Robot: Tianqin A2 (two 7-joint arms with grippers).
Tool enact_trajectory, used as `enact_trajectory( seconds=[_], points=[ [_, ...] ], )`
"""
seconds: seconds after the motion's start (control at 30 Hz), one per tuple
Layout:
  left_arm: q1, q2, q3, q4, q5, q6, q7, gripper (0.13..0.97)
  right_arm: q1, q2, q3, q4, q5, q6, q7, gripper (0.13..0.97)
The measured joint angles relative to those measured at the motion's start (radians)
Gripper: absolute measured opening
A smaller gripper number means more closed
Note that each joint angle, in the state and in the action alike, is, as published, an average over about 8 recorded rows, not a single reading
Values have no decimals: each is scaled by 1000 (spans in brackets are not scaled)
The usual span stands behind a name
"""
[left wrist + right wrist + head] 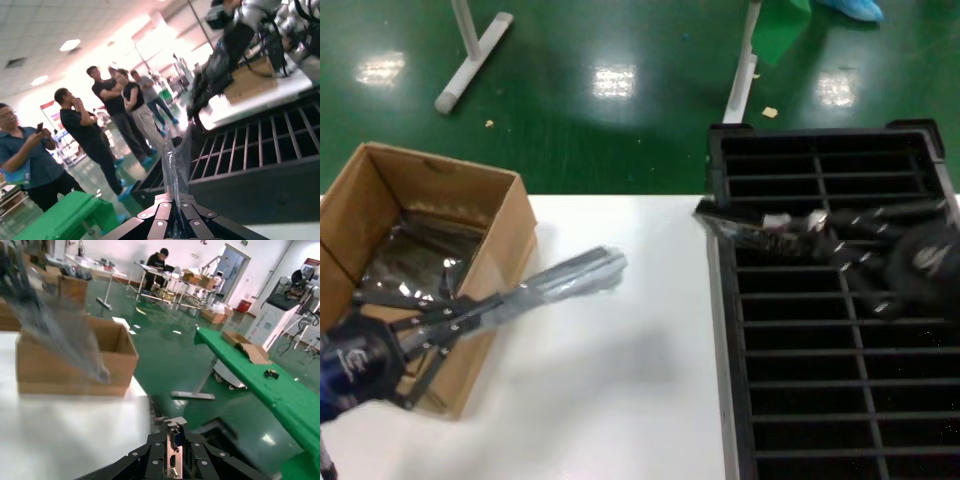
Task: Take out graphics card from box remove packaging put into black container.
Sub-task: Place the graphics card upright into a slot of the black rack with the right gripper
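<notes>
The left claw (470, 310) is seen pinching the emptied packaging (565, 275) beside the box (430, 260), while the graphics card (770, 225), pinched in the right claw (820, 235), is judged next to be lowered into a slot of the black container (820, 400) beneath.

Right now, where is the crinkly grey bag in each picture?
Head view: the packaging sticks out of the left gripper, right of the box.
Left wrist view: packaging upright in that gripper, before the black container.
Right wrist view: packaging blurred, before the box.
Shared landmark: the box, head and right wrist views.
</notes>
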Motion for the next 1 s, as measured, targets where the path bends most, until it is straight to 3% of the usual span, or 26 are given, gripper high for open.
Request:
enact_trajectory(
  seconds=[0.2,0.47,0.57,0.73,1.0],
  points=[
    [-110,35,28,220,-5,107,58,142,39,210,134,151,72,-103,232,195],
    [-262,64,106,528,-3,226,162,142,194,328,87,196,83,-202,408,194],
    [-316,66,171,633,-38,250,204,142,270,347,47,199,61,-262,446,194],
    [-393,62,313,778,-137,267,265,142,439,358,-39,202,4,-423,477,194],
    [-467,56,520,902,-291,272,322,142,622,355,-146,202,-96,-655,421,194]
  ],
)
